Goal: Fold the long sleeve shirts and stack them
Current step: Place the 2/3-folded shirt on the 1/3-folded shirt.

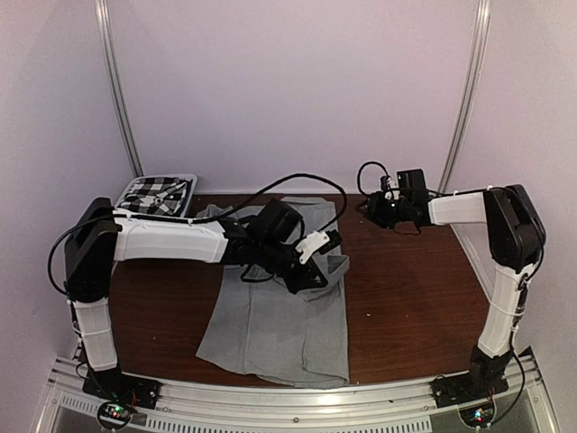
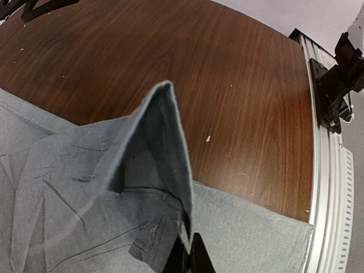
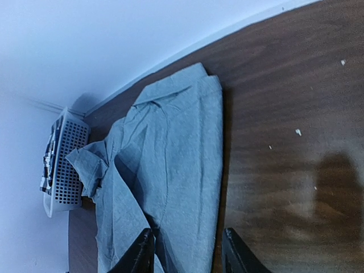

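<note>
The light grey long sleeve shirt (image 1: 279,325) lies spread on the brown table, collar toward the back wall. My left gripper (image 1: 332,244) hovers over its right half, shut on a raised fold of the grey cloth (image 2: 165,148), which stands up like a tent from the fingertips (image 2: 196,259). My right gripper (image 1: 371,209) hangs above the table's back right, beside the shirt's upper edge. Its fingers (image 3: 139,253) are apart and hold nothing; bare tabletop lies below them. The black-and-white checked shirt (image 1: 153,194) sits in the basket.
A white slatted basket (image 1: 187,180) stands at the back left corner against the wall, seen also in the right wrist view as the basket (image 3: 71,148). Bare brown tabletop (image 1: 406,289) stretches right of the shirt. A metal rail (image 2: 333,187) runs along the near edge.
</note>
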